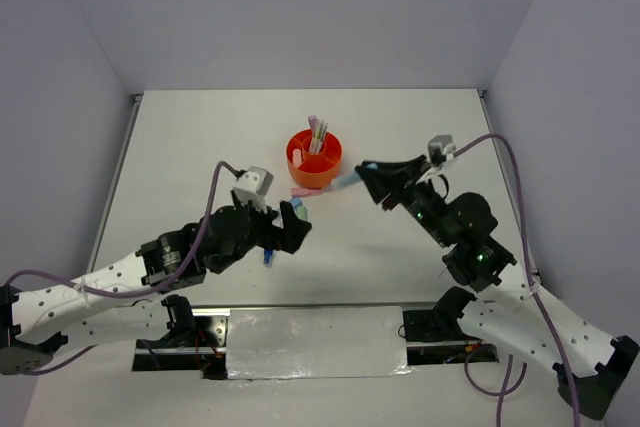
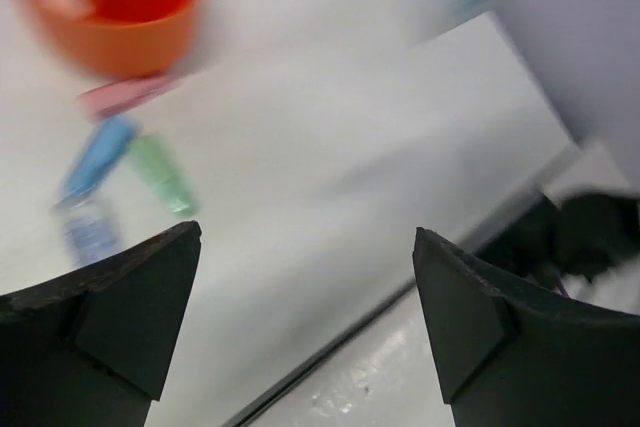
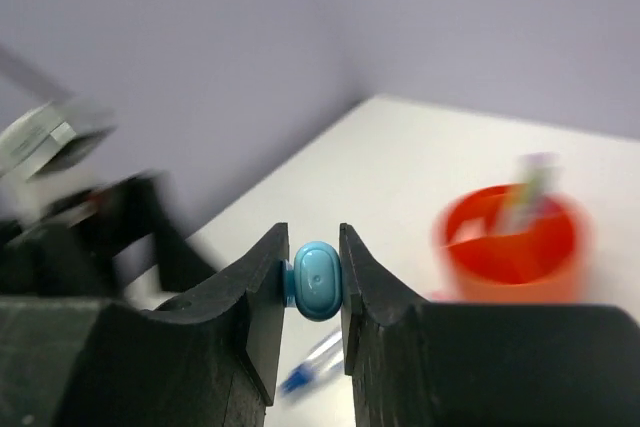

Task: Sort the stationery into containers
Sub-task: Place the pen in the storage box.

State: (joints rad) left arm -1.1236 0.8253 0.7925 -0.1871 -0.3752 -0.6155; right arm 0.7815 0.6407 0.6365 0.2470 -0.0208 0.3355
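The left gripper (image 2: pixel 307 237) stands wide open with nothing between its fingers, hovering over the counter (image 1: pixel 200 147). Below it in the left wrist view lie a blue highlighter (image 2: pixel 98 155) and a green highlighter (image 2: pixel 163 175), side by side. A blurred blue pen (image 2: pixel 90 232) lies nearer the camera. A pink highlighter (image 1: pixel 303 190) lies just in front of the orange organizer (image 1: pixel 313 159). A few pieces stand upright in the organizer already.

To the right, the right gripper (image 3: pixel 314 247) is closed narrowly on a light blue highlighter (image 3: pixel 318 282). It holds the highlighter in the air between the two arms, near the organizer but not over it. The fingers pinch it near one end. The rest of the barrel sticks out toward the left gripper without touching it.

These highlighters look light, stiff and not fragile. Their plastic is smooth and their cross-section rounded, so they will likely slip or swing under a loose pinch. An end grip like this one lets the long free part act as a lever, though it does leave the other end clear to drop into a compartment. For those lying flat, the safer hold is probably across the middle of the barrel, fingers squarely on its flatter sides.
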